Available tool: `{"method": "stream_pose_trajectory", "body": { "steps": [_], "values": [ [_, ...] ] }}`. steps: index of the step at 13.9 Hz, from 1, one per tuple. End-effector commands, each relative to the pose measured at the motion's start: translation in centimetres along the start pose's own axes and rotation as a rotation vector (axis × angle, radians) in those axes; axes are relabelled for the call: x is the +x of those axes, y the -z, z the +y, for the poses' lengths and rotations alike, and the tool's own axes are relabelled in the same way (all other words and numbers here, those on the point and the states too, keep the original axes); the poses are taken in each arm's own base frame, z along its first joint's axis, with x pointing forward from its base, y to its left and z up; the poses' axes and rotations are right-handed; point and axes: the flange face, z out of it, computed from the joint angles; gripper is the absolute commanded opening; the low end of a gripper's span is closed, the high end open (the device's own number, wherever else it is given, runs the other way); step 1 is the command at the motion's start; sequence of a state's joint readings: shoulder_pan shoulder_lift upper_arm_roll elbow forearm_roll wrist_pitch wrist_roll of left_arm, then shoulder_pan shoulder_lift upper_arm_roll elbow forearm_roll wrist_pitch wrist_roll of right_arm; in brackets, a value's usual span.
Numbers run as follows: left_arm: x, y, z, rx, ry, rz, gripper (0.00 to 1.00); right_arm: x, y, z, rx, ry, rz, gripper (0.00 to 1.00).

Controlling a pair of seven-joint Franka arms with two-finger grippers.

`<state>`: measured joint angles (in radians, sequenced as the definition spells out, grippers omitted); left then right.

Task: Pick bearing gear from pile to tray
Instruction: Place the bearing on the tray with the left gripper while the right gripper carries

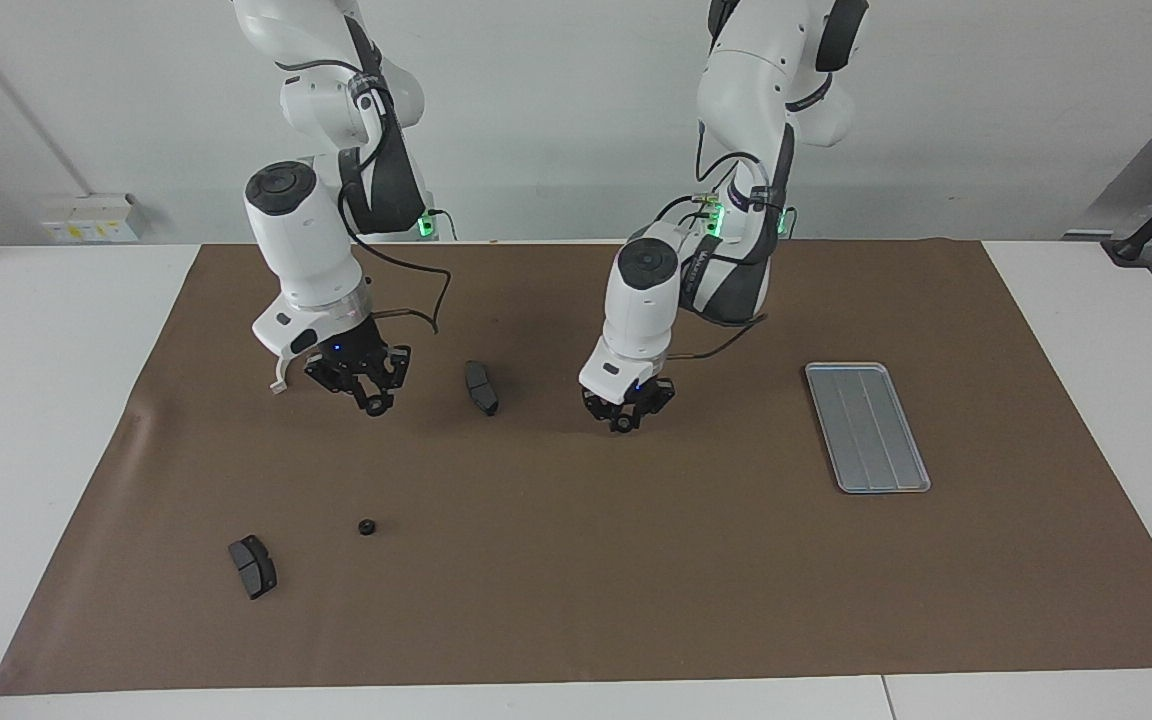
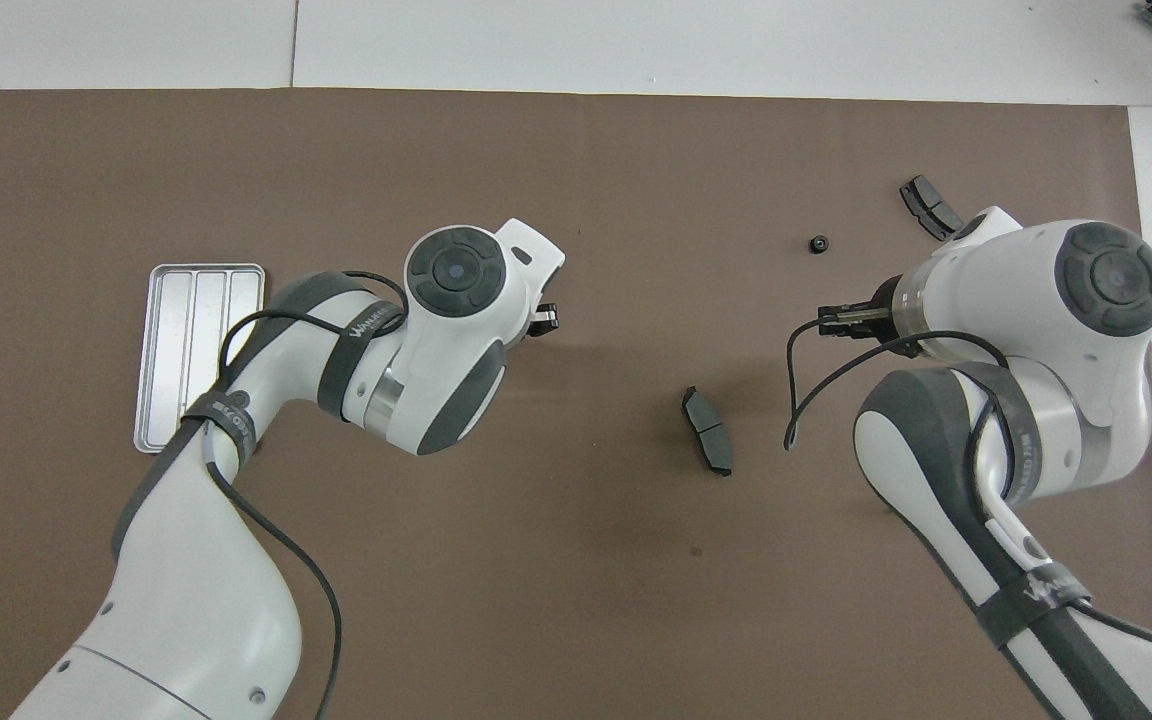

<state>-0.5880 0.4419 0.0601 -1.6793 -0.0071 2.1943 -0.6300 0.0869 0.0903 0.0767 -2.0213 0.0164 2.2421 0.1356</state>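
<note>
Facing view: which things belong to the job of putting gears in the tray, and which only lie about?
Job: loose gear; tray; left gripper, raised over the mat, jaws on a held gear; right gripper likewise, on a second held gear.
Lying about: brake pad between the arms; second brake pad beside the loose gear.

Tray (image 2: 198,280) partly hidden by left arm in overhead view.

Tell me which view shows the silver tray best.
The facing view: the tray lies whole and uncovered on the brown mat, toward the left arm's end, ridges plain and nothing in it. In the overhead view, the left arm crosses the tray's nearer corner, hiding part of the rim.
</note>
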Motion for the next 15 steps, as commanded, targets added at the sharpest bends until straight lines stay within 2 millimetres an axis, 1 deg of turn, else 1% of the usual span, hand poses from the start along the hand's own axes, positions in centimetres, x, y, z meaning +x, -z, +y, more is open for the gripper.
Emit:
{"method": "stream_pose_trajectory", "body": {
  "steps": [1,2,3,4,5,7,9,10,11,12,13,15],
  "values": [
    [3.7,3.4,-6.5,0.002,0.009,-0.004,0.00,-0.3,0.4,-1.7,0.014,-0.044,-0.008,0.00],
    [4.8,4.2,-9.3,0.007,-0.010,-0.014,0.00,-0.5,0.4,-3.8,0.023,-0.073,-0.005,0.00],
    [5.4,4.6,-11.4,0.010,-0.036,-0.030,0.00,-0.6,0.5,-6.3,0.036,-0.109,0.002,0.00],
    [6.1,4.7,-14.0,0.014,-0.063,-0.043,0.00,-0.7,0.6,-9.2,0.052,-0.151,0.002,0.00],
    [6.6,4.2,-16.7,0.020,-0.087,-0.057,0.00,-0.8,0.7,-12.2,0.068,-0.186,0.006,0.00],
    [7.2,3.3,-22.0,0.023,-0.149,-0.079,0.00,-1.8,-0.1,-18.4,0.087,-0.252,-0.005,0.00],
    [7.3,2.2,-27.0,0.020,-0.198,-0.093,0.00,-3.4,-1.7,-23.3,0.117,-0.291,-0.003,0.00],
    [7.2,2.0,-28.8,0.012,-0.211,-0.082,0.00,-4.4,-2.7,-25.4,0.127,-0.300,-0.009,0.00],
    [6.8,1.2,-30.5,0.012,-0.223,-0.075,0.00,-5.0,-3.3,-26.8,0.143,-0.321,-0.004,0.00],
    [6.0,0.4,-31.7,0.010,-0.224,-0.065,0.00,-5.5,-3.7,-28.0,0.158,-0.342,0.002,0.00],
    [5.1,-0.5,-32.5,0.010,-0.226,-0.051,0.00,-6.2,-3.7,-29.1,0.165,-0.344,0.000,0.00],
    [3.8,-1.8,-33.0,0.007,-0.234,-0.023,0.01,-7.2,-4.7,-30.4,0.161,-0.342,-0.015,0.00]
  ]
}}
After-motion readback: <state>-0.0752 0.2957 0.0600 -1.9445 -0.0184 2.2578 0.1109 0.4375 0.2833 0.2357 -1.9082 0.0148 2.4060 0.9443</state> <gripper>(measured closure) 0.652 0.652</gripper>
